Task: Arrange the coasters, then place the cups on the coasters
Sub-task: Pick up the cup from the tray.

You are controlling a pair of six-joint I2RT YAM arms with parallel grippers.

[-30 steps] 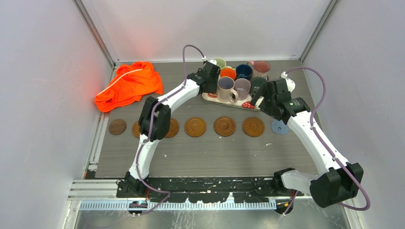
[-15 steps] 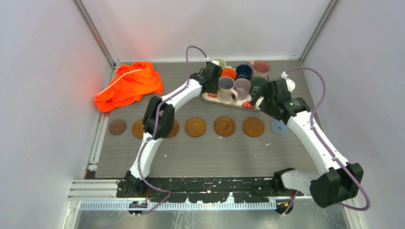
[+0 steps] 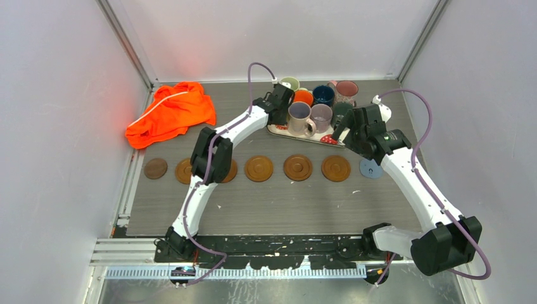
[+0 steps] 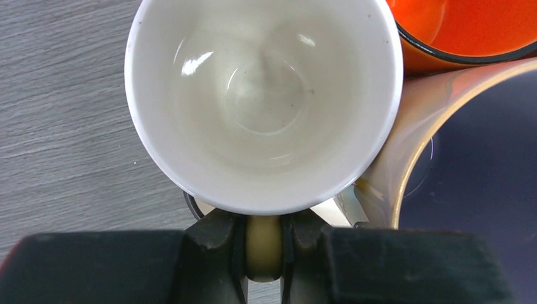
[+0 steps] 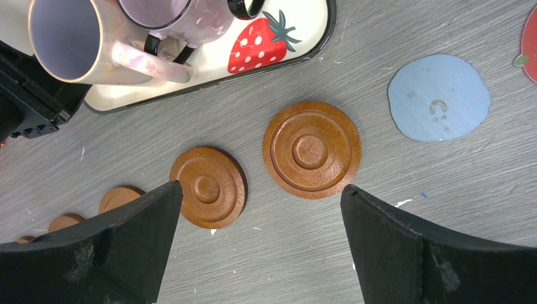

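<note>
Coasters (image 3: 297, 168) lie in a line across the grey table (image 3: 278, 202), on the near side of both grippers, while the cups (image 3: 322, 114) crowd a strawberry-print tray (image 5: 308, 25) at the far side. The left gripper (image 4: 263, 244) is clamped on the cream handle of a pale cup (image 4: 263, 104), its dark fingers (image 4: 215, 237) pressing the loop from either side. The cup's open mouth sits straight ahead of the fingertips. Whether the cup rests on the tray or is raised off it cannot be told. Just to this gripper's right, an orange cup (image 4: 468, 28) stands against the pale cup's rim, and a cream cup (image 4: 405, 145) with a lilac inside crowds in beside it. The right gripper (image 5: 259, 190) hangs spread wide above the table, grasping nothing. Framed between its two black fingers (image 5: 120, 247) are two ringed brown coasters, one (image 5: 310, 151) nearer the right finger and one (image 5: 208, 187) by the left finger. A light-blue coaster (image 5: 438, 97) lies ahead of the right finger, apart from the brown ones, and the edge of a red coaster (image 5: 530, 38) shows farther out on that side. The tray's corner lies ahead of this gripper, to its left. An orange cloth (image 3: 171, 114) is bunched well off to the left gripper's left.
</note>
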